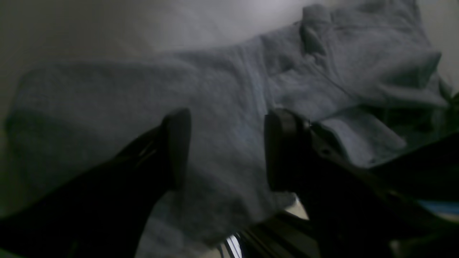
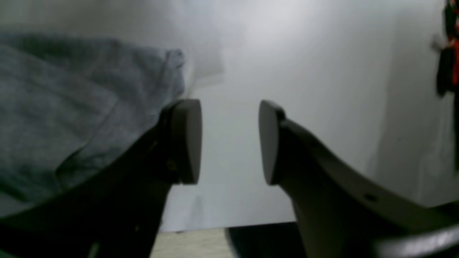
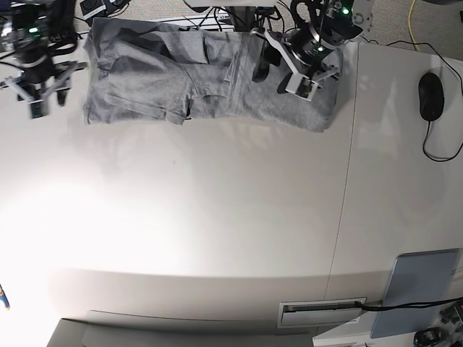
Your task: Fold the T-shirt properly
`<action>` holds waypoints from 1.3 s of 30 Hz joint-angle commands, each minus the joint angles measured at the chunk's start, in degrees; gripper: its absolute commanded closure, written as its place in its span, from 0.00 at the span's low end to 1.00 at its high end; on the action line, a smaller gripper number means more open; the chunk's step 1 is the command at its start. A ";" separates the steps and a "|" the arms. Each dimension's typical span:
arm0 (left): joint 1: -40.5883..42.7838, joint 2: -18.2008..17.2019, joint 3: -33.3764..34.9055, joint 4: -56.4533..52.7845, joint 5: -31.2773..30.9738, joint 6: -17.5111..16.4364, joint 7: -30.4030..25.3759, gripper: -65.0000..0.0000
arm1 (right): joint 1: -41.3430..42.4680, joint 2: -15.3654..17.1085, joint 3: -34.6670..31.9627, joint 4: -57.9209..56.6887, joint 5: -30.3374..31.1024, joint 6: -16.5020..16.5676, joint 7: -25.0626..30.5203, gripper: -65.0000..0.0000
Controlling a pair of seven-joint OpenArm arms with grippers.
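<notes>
The heather-grey cotton T-shirt lies half-folded at the white table's far edge; the left gripper hovers spread and empty above it, the right gripper waits unclenched alongside.

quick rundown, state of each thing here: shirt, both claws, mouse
T-shirt: partly folded, rumpled, lying flat along the table's far edge
left claw: open, over the shirt, holding nothing
right claw: open, beside the shirt's end, holding nothing
mouse: resting on the table, cable attached
</notes>
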 commanded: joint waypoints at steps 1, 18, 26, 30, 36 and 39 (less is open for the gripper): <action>0.17 -0.15 -0.92 1.03 -0.13 -0.02 -1.66 0.48 | -0.20 0.79 2.97 -0.85 2.73 0.98 0.20 0.60; 0.20 -0.15 -4.81 1.03 -7.28 -6.56 -2.80 0.48 | -0.04 0.74 14.01 -26.18 31.69 26.16 -12.37 0.60; 0.17 -0.15 -4.76 1.03 -7.72 -6.51 -2.80 0.48 | 1.84 -5.46 13.92 -26.16 31.71 28.04 -2.60 0.60; -0.72 -0.17 -4.76 1.03 -7.69 -6.54 -2.67 0.49 | 6.62 -7.69 11.85 -26.16 31.71 29.24 -12.50 0.55; -2.32 -0.17 -4.76 1.03 -7.72 -9.70 -1.25 0.49 | 12.39 -8.24 5.49 -26.18 31.61 22.80 -19.02 0.46; -2.49 -0.17 -4.76 1.03 -7.56 -10.64 -1.07 0.49 | 13.33 -9.05 3.17 -26.18 31.74 22.69 -19.26 0.46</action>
